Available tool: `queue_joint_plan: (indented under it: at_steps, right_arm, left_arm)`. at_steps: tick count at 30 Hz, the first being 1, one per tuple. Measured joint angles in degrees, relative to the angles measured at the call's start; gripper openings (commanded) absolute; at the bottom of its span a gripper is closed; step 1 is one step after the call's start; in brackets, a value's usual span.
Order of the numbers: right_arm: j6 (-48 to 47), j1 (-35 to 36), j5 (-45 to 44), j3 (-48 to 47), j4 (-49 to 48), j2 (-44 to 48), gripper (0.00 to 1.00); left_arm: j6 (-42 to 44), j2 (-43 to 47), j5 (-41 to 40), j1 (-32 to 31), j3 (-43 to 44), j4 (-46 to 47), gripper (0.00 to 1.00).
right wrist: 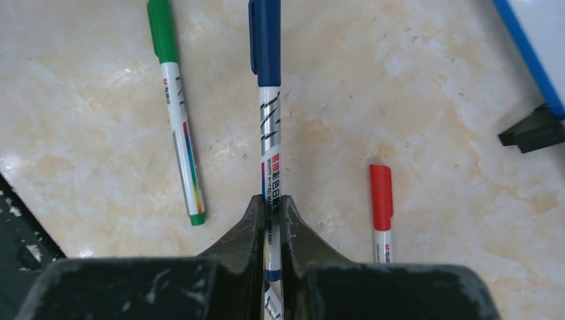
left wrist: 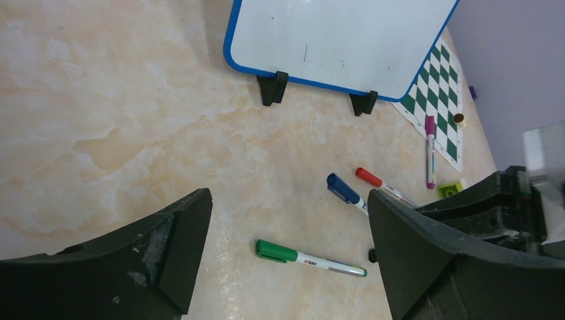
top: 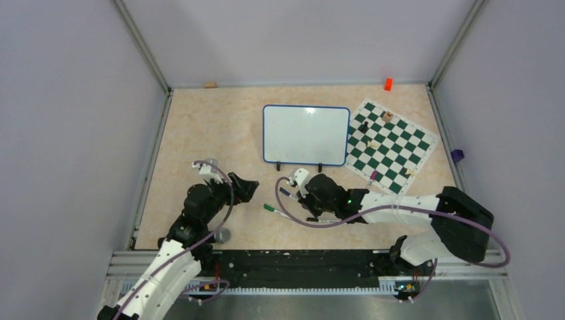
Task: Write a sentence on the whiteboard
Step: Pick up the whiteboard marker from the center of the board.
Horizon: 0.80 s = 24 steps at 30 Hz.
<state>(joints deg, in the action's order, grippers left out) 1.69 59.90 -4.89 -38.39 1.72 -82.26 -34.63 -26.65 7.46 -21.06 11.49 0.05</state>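
Gripping the blue marker (right wrist: 269, 100) by its rear barrel, my right fingers (right wrist: 258, 212) pinch tight; it seems light, stiff, slippery. Left fingers (left wrist: 176, 240) gape empty.

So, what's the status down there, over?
Right gripper shut on blue marker. Left gripper open, empty. Whiteboard blank, nothing written yet. Green marker, red marker loose nearby.

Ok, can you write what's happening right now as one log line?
stage: gripping marker | right gripper: shut on blue marker, cap on | left gripper: open, empty | whiteboard: nothing written yet
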Motion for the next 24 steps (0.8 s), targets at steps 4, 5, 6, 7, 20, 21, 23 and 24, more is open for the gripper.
queue_joint_plan:
  at_steps: [4,5,6,7,20,21,23,24]
  right_arm:
    - [0.0,0.0,-0.9,3.1,-2.5,8.3,0.00]
    - [0.0,0.0,-1.1,3.3,-2.8,9.6,0.00]
    - [0.0,0.0,-1.2,3.4,-3.2,10.1,0.00]
    - [0.1,0.0,-1.3,3.4,-3.5,10.3,0.00]
    - [3.3,-0.1,0.4,3.4,-3.8,6.8,0.00]
    - [3.5,-0.1,1.0,3.4,-4.1,6.8,0.00]
    - [4.0,-0.1,1.9,3.4,-4.3,6.8,0.00]
    - [4.2,-0.1,2.2,3.4,-4.3,6.8,0.00]
  left_arm:
    - [-4.8,-2.0,1.7,0.0,0.0,0.8,0.92]
    - [-6.3,-3.2,2.3,0.0,0.0,0.9,0.91]
    - [-6.4,-3.3,2.3,0.0,0.0,0.9,0.91]
    - [-6.9,-4.1,2.3,0.0,0.0,0.9,0.90]
    - [-15.7,-12.2,6.3,0.0,5.9,2.6,0.84]
    - [-16.7,-13.6,6.9,0.0,6.2,3.3,0.83]
    - [-18.1,-16.1,8.0,0.0,6.5,4.0,0.78]
    - [-18.6,-17.1,8.4,0.0,6.5,4.3,0.73]
